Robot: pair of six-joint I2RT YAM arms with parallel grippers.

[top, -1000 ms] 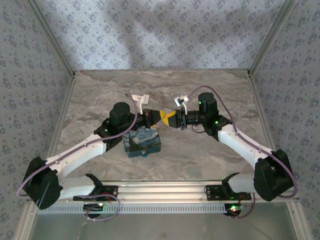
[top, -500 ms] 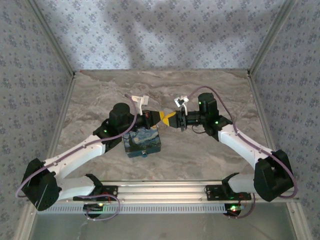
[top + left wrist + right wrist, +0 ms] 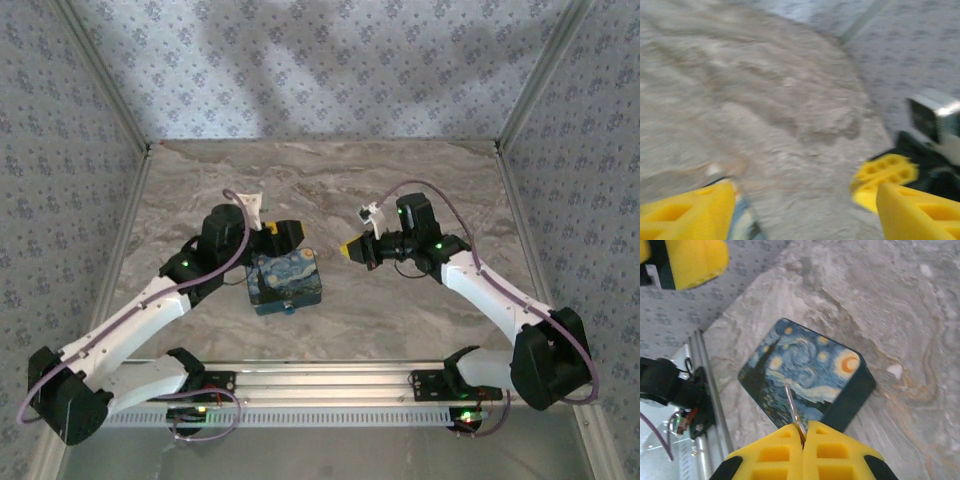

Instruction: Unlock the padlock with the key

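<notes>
A thin silver key juts from my right gripper, which is shut on its head. In the top view the right gripper hovers just right of the starry-night box. The padlock is a tiny blue-grey lump at the box's near edge. My left gripper is open and holds nothing, just behind the box's far edge. In the blurred left wrist view its fingers stand wide apart, with the left gripper over bare marble and the right gripper's yellow tip ahead.
The box lies under the key's tip in the right wrist view, with a left finger at the top left. Patterned walls close in the marble table on three sides. An aluminium rail runs along the near edge.
The two grippers were tip to tip over the box. The left one has opened and pulled back to the left. The right one stays shut on the key and has shifted slightly.
</notes>
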